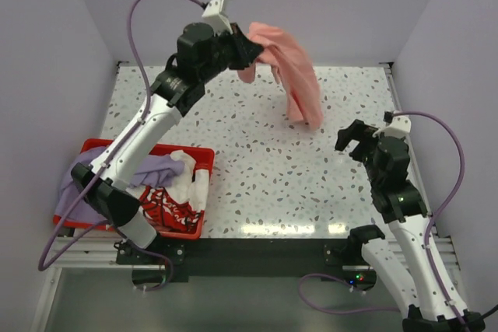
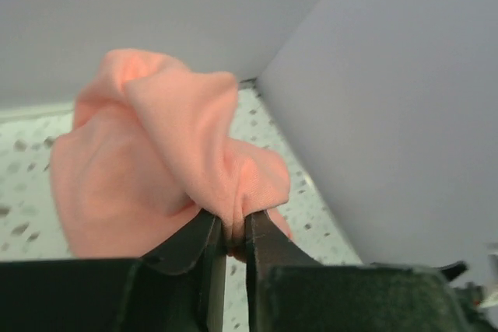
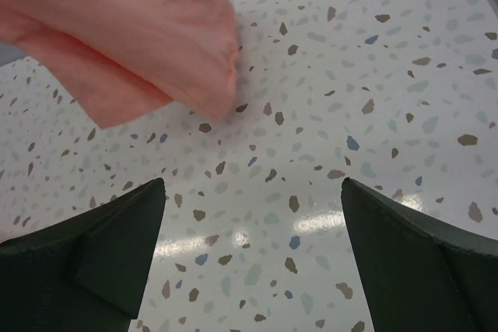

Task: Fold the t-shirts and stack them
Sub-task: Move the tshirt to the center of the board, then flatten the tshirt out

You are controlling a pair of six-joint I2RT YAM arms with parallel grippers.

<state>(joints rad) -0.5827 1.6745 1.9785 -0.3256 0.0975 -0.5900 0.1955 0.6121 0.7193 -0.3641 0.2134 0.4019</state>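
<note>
The salmon-pink t-shirt (image 1: 292, 68) hangs in the air over the back of the table, its lower end reaching down toward the speckled top. My left gripper (image 1: 253, 50) is raised high and shut on a bunched fold of this shirt (image 2: 179, 153), pinched between the black fingers (image 2: 268, 242). My right gripper (image 1: 354, 139) hovers well above the table at the right, jaws wide open with nothing between them. Its wrist view shows the pink shirt's hanging end (image 3: 132, 36) ahead and to the left. A lavender-purple t-shirt (image 1: 152, 169) and a white t-shirt with red print (image 1: 175, 196) lie crumpled in the crate.
A red plastic crate (image 1: 198, 227) stands at the front left of the speckled table (image 1: 264, 176), under the left arm. Pale walls close the table at the back and both sides.
</note>
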